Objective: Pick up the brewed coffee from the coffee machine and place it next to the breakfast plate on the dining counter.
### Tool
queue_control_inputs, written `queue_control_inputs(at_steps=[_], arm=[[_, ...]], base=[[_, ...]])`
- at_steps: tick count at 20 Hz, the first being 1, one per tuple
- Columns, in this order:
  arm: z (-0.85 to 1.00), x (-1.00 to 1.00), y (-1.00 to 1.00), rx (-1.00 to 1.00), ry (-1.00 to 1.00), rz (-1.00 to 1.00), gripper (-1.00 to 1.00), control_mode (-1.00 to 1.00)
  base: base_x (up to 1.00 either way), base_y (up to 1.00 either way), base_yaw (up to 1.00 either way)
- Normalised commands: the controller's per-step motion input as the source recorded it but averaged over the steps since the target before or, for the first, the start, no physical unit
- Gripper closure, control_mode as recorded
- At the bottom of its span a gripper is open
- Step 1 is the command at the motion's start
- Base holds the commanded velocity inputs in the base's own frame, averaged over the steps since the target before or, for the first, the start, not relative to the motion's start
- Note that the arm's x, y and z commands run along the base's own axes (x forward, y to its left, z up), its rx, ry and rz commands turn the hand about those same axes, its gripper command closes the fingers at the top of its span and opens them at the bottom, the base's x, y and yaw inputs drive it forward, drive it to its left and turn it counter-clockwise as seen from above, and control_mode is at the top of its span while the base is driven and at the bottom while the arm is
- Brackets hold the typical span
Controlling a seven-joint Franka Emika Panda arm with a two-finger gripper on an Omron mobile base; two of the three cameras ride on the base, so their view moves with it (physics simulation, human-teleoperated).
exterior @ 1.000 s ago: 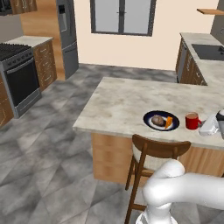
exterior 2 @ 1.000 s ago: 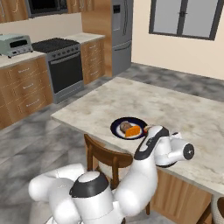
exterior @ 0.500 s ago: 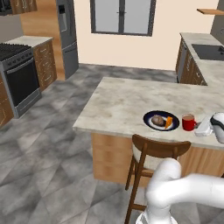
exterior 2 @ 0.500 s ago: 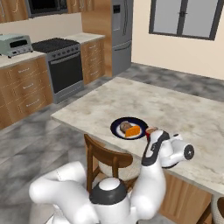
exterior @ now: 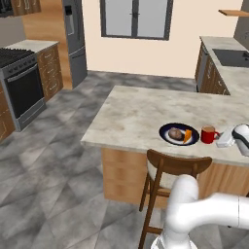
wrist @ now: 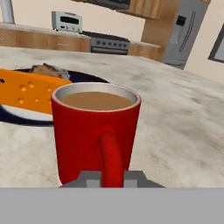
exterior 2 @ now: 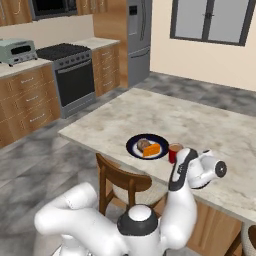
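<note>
Red mug of coffee (wrist: 96, 131) sits on counter (exterior: 136, 114) just beside breakfast plate (exterior: 179, 134), handle facing end effector (wrist: 111, 177), which is pinching that handle; placement looks done, release likely next

Glossy white rounded arm (exterior 2: 100, 220) segments; dark joint bands; round grey cap on wrist; grey fingers (wrist: 92, 178).

A red mug (wrist: 96, 131) of brown coffee, a dark blue-black plate (exterior: 168, 138), beige marbled dining counter (exterior: 131, 116).
</note>
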Motion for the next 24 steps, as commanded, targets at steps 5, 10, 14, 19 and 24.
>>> queue_control_inputs(at_steps=[5,10,14,19,24], arm=[[-0.08,-0.04,-0.20,0.00,0.00,0.00,-1.00,-1.00],[0.16,-0.34,-0.05,0.00,-0.05,0.00,-1.00,-1.00],[0.47,-0.71,0.29,-0.09,-0.09,0.00,-1.00,-1.00],[0.74,-0.56,0.47,-0.15,-0.14,0.00,-1.00,-1.00],[0.89,-0.58,0.12,-0.05,-0.25,0.00,-1.00,-1.00]], base=[[0.00,0.00,0.00],[0.00,0.00,0.00],[0.00,0.00,0.00],[0.00,0.00,0.00],[0.00,0.00,0.00]])
